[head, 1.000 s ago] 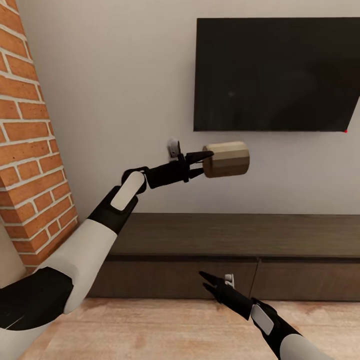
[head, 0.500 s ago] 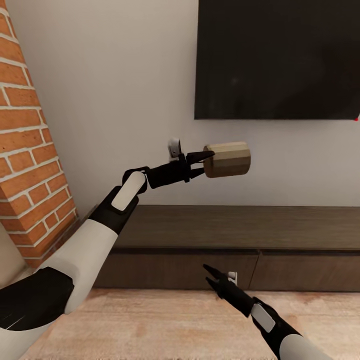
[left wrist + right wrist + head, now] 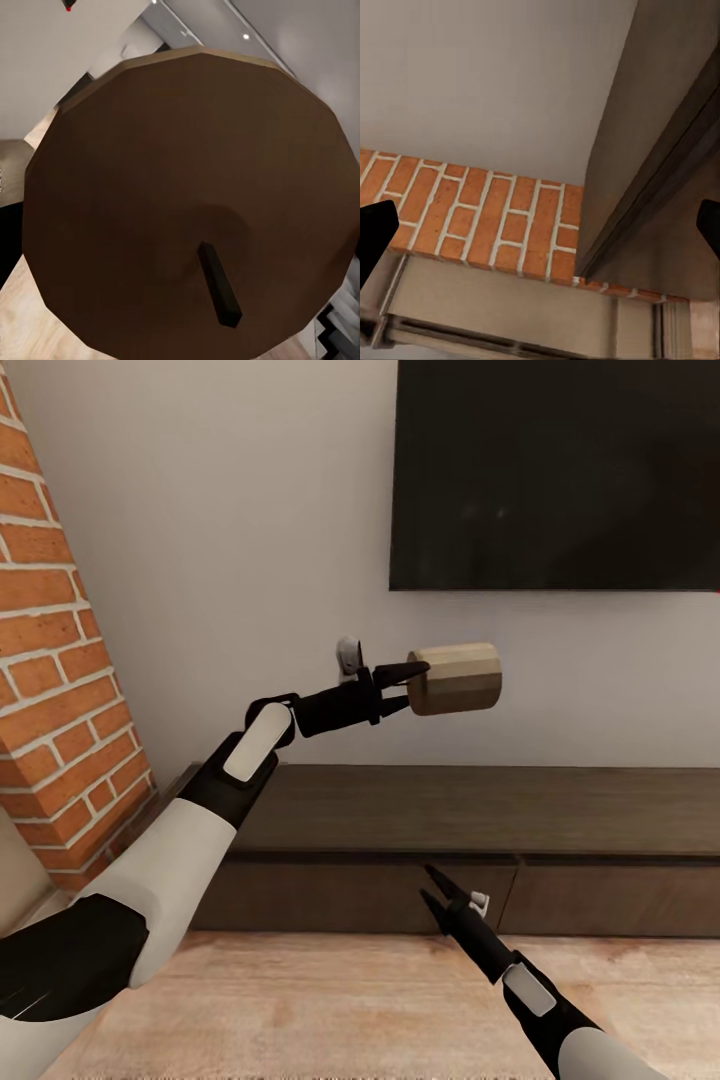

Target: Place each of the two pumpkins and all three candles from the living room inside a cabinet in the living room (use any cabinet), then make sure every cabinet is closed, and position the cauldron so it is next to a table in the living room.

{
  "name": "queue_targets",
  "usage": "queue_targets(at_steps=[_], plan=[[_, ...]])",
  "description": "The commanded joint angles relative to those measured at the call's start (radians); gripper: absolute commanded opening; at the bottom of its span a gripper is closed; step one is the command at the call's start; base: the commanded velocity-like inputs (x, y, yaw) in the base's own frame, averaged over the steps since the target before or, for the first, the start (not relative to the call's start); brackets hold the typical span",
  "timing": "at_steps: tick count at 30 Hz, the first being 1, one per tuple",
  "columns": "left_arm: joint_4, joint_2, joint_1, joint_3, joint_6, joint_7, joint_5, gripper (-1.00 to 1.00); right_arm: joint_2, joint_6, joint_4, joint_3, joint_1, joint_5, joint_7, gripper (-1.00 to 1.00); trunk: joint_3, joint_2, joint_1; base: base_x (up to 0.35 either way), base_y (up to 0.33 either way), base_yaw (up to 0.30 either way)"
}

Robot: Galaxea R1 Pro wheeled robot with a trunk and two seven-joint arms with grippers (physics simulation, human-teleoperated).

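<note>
Head view: the left claw [image 3: 412, 688] grips the banded candle [image 3: 456, 678] by one end, holding it sideways in the air above the closed cabinet [image 3: 480, 830]. At five o'clock, the right claw [image 3: 431, 886] is spread open before the cabinet's front.

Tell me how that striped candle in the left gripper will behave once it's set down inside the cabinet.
The candle is a short, faceted cylinder held on its side by the left gripper, so released that way it would probably roll a little. It looks rigid, unlikely to deform. Stood on its broad flat end, it should sit stable in the cabinet.
</note>
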Motion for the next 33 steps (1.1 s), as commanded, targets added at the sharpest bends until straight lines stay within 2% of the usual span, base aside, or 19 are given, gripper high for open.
queue_targets(at_steps=[1,3,6,9,13,16,19,21,27,33], plan=[[0.001,-0.001,-0.001,0.0,0.004,-0.003,0.002,-1.0,-0.001,-0.017,0.0,0.006,0.0,-0.01,0.007,1.0,-0.005,-0.001,0.0,0.0,0.0,0.0],[0.003,-0.003,-0.001,0.0,0.003,-0.003,0.001,-1.0,-0.001,-0.077,0.0,0.007,0.0,-0.01,0.014,1.0,-0.013,-0.001,0.001,0.0,0.0,0.0],[0.004,-0.003,-0.001,0.0,0.003,-0.003,0.0,-1.0,0.0,-0.112,0.0,0.009,-0.001,-0.008,0.017,1.0,-0.024,-0.002,0.002,0.0,0.0,0.0],[0.004,-0.004,-0.001,0.0,0.003,-0.002,0.0,-1.0,0.001,-0.146,0.0,0.021,-0.001,0.016,0.016,1.0,-0.036,-0.003,0.004,0.0,0.0,0.0],[0.004,-0.004,-0.001,0.0,0.002,-0.001,0.0,-1.0,0.002,-0.251,0.0,0.024,-0.001,0.031,0.008,1.0,-0.051,-0.004,0.006,0.0,0.0,0.0],[0.004,-0.005,-0.001,-0.008,0.001,-0.001,0.0,-1.0,0.002,-0.278,0.0,0.022,-0.001,0.032,0.013,1.0,-0.063,-0.004,0.007,0.0,0.0,0.0],[0.004,-0.008,-0.001,-0.023,0.001,-0.002,0.0,-1.0,0.0,-0.268,-0.001,0.021,-0.001,0.033,0.033,1.0,-0.075,-0.005,0.008,0.0,0.0,0.0],[0.004,-0.01,-0.001,-0.03,0.001,-0.002,0.0,-1.0,-0.001,-0.205,-0.001,0.02,-0.001,0.033,0.066,1.0,-0.075,-0.005,0.008,0.0,0.0,0.0],[0.004,-0.013,-0.001,-0.033,0.001,-0.002,-0.001,-1.0,-0.003,-0.077,-0.001,0.016,-0.001,0.028,0.092,1.0,-0.075,-0.005,0.008,0.0,0.0,0.0],[0.004,-0.015,-0.001,-0.035,0.0,-0.001,-0.001,-1.0,-0.002,-0.065,-0.001,0.015,-0.001,0.026,0.091,1.0,-0.075,-0.005,0.008,0.0,0.0,0.0]])
